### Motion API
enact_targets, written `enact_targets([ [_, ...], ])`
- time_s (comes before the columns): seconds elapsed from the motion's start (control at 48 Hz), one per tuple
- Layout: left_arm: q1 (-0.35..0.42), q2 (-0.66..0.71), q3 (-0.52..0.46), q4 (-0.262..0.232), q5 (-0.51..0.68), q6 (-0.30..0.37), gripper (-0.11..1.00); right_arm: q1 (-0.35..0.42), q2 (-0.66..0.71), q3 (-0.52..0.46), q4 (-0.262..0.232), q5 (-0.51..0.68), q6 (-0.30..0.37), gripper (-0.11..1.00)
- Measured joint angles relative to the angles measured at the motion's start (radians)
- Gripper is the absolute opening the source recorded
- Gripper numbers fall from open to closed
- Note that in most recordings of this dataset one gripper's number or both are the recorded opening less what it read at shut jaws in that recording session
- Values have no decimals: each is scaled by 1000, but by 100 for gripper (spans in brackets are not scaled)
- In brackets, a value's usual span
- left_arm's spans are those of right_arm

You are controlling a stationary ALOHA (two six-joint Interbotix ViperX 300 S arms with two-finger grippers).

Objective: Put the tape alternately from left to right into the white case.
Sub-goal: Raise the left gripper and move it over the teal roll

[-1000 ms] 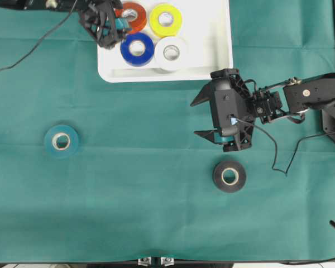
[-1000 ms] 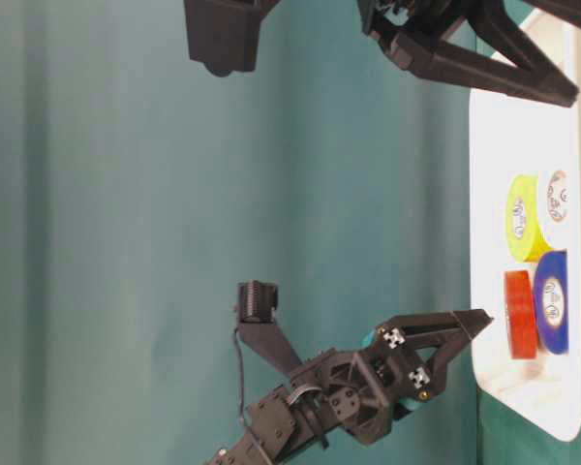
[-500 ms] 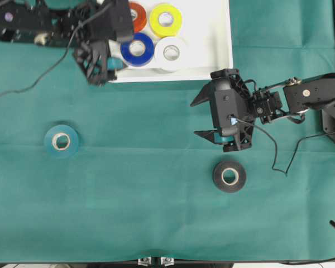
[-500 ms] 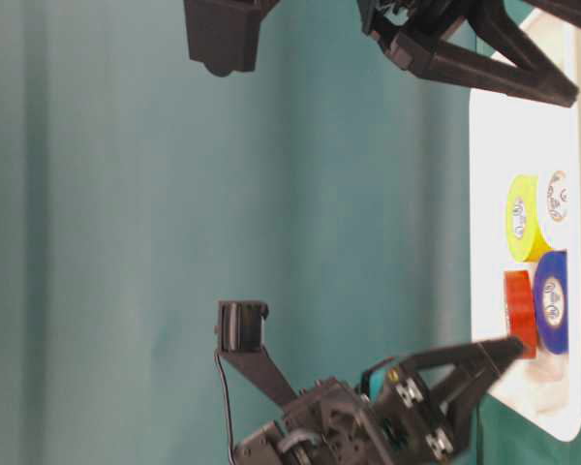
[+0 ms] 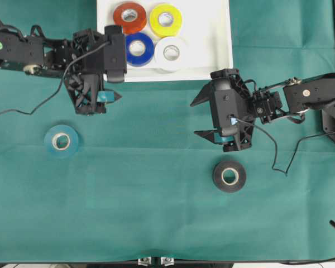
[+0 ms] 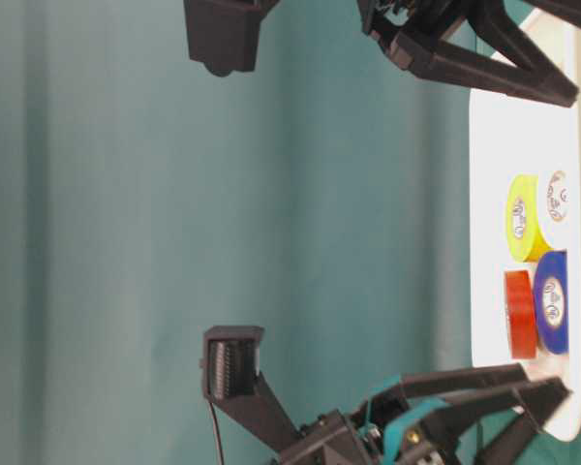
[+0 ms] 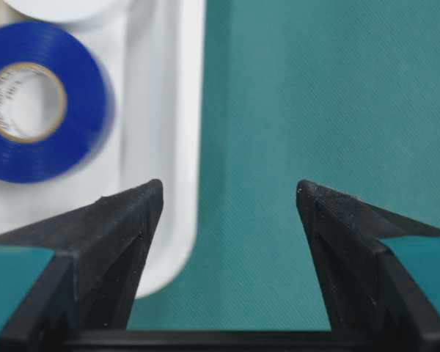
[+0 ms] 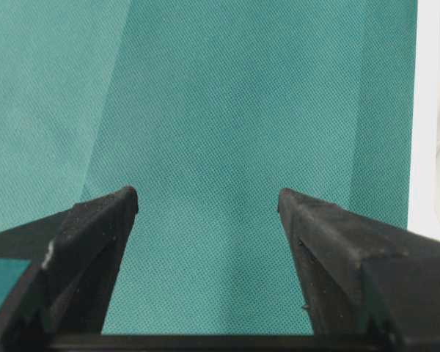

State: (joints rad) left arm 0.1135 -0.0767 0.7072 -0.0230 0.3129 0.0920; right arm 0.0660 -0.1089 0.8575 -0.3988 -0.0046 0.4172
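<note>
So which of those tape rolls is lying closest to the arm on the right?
The black roll, lying on the cloth just below the right gripper; the teal roll lies far left.

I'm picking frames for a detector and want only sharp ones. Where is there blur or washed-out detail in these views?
Left wrist view: the blue roll is soft-edged and the white case is washed out. Table-level view: the left gripper at the bottom looks slightly smeared. Overhead view: sharp and evenly lit. Right wrist view: the cloth weave is crisp.
</note>
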Motion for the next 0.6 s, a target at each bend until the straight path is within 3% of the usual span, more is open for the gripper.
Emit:
enact_targets([
  [0.604, -37, -2, 52, 0, -48, -2, 94, 0, 0, 2, 0, 0, -2, 85],
])
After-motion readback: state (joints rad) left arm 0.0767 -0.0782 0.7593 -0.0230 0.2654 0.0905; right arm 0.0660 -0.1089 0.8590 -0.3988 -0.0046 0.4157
